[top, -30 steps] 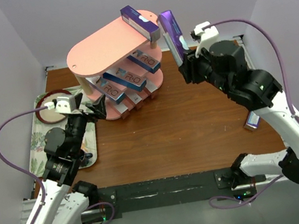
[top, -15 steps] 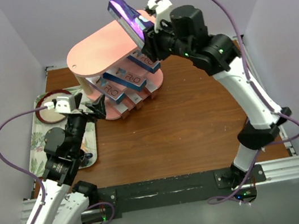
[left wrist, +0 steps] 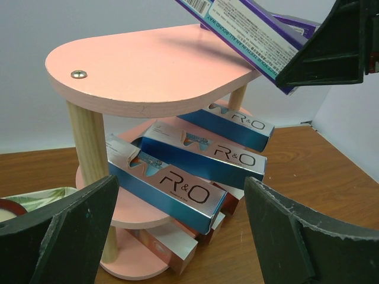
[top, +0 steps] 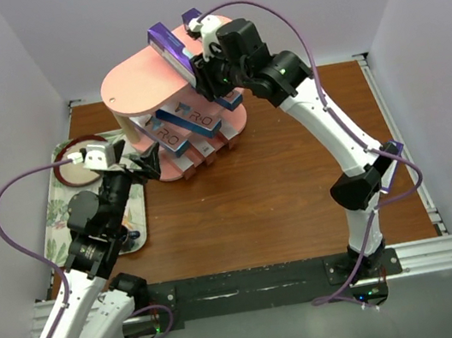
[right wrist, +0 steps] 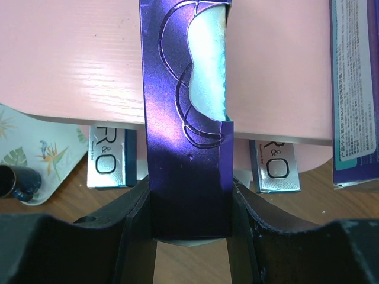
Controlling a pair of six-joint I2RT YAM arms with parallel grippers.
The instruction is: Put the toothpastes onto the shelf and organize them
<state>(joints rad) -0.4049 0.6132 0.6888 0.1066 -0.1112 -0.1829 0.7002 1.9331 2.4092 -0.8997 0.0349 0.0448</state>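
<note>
Glossy purple toothpaste box (right wrist: 186,118) held over the pink shelf (top: 141,75).
The right pincer (right wrist: 188,207) pinches one end above the shelf's smooth oval top; shiny blue boxes (left wrist: 204,155) lie on the middle tier; the left pincer (top: 140,161) hangs spread nearby.

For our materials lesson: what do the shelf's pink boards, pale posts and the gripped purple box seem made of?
Pink oval boards: likely painted wood, matte, faint grain. Pale round posts: bare wood, grained. Long purple box: probably foil-coated cardboard, embossed, reflective.

Glossy purple cardboard box (right wrist: 177,154), matt pink shelf (left wrist: 148,65), pale wooden posts (left wrist: 87,142)
</note>
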